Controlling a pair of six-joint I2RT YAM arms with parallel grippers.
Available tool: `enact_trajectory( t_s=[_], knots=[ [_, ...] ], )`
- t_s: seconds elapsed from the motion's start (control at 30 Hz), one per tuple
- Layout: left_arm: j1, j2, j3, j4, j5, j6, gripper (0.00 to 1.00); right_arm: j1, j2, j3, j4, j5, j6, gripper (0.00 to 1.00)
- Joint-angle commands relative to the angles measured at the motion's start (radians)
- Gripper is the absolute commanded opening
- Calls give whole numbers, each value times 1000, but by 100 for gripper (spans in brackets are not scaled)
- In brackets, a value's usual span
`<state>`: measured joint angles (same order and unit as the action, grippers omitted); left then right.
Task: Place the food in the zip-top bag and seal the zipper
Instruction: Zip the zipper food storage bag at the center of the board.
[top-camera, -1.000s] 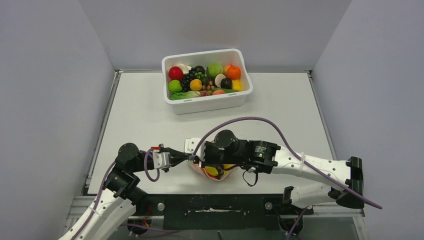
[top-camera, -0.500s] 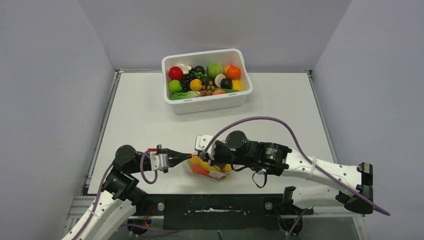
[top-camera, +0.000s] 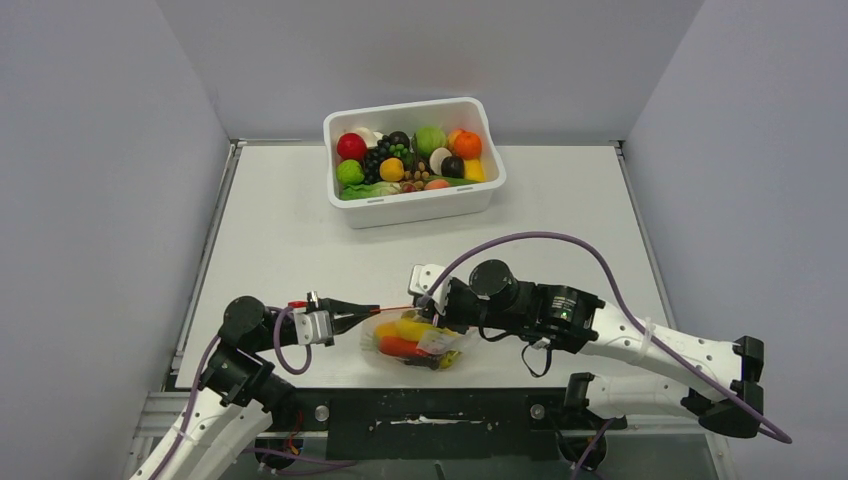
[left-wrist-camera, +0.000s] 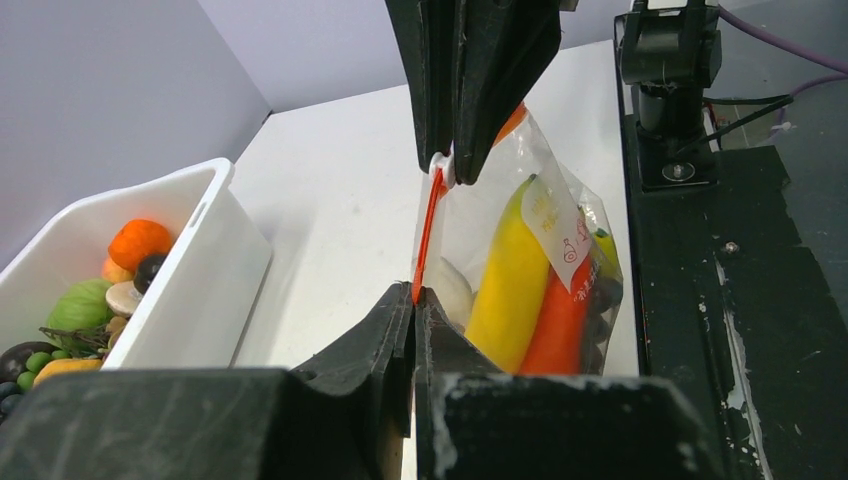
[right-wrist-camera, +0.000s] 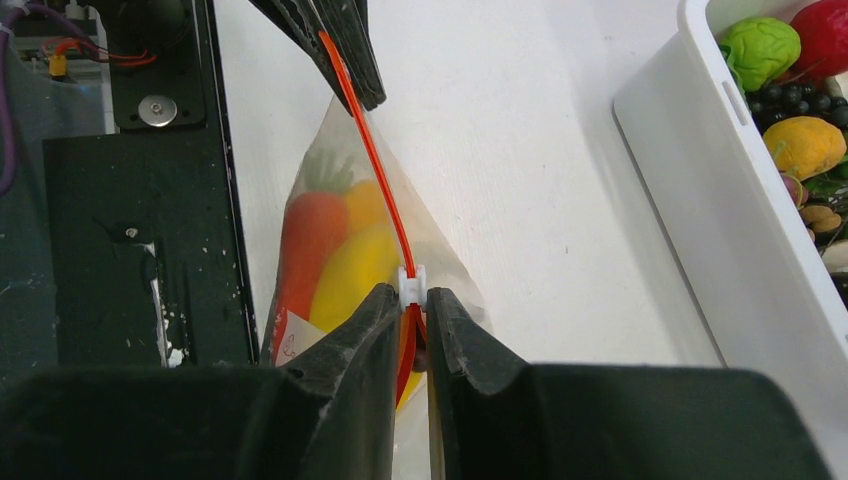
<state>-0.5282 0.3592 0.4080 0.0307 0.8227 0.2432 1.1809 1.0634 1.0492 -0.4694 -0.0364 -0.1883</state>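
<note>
While the left gripper (left-wrist-camera: 414, 298) clamps the zipper (right-wrist-camera: 372, 150) end, the right gripper (right-wrist-camera: 410, 302), pinched on the slider (right-wrist-camera: 410, 282), should pull straight and taut.

Filled zip-top bag (top-camera: 412, 342) between left gripper (top-camera: 373, 312) and right gripper (top-camera: 433, 304)

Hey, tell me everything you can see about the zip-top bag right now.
The bag is a small clear floppy pouch, held by its mouth near the front edge of the table. Its orange-red zipper is stretched straight between the grippers: the left gripper pinches one end, the right gripper clamps the white slider. Inside show a yellow banana and an orange piece.
</note>
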Motion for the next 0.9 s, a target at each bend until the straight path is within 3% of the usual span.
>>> enact_trajectory(
  t_s=[0.0,0.27,0.5,0.63,0.87],
  knots=[
    [5,-17,24,49,-24,-2,0,-33,-72,-6,-48,96,2,0],
    [5,24,-9,98,-29,-53,2,-41,-107,-44,14,41,-18,0],
    [5,78,13,110,52,-45,41,-41,-80,-24,32,5,-53,0],
    [5,98,20,140,69,-38,50,-41,-59,-11,40,-24,-69,0],
    [5,148,35,153,59,0,53,-37,-45,1,41,-66,-87,0]
  ],
)
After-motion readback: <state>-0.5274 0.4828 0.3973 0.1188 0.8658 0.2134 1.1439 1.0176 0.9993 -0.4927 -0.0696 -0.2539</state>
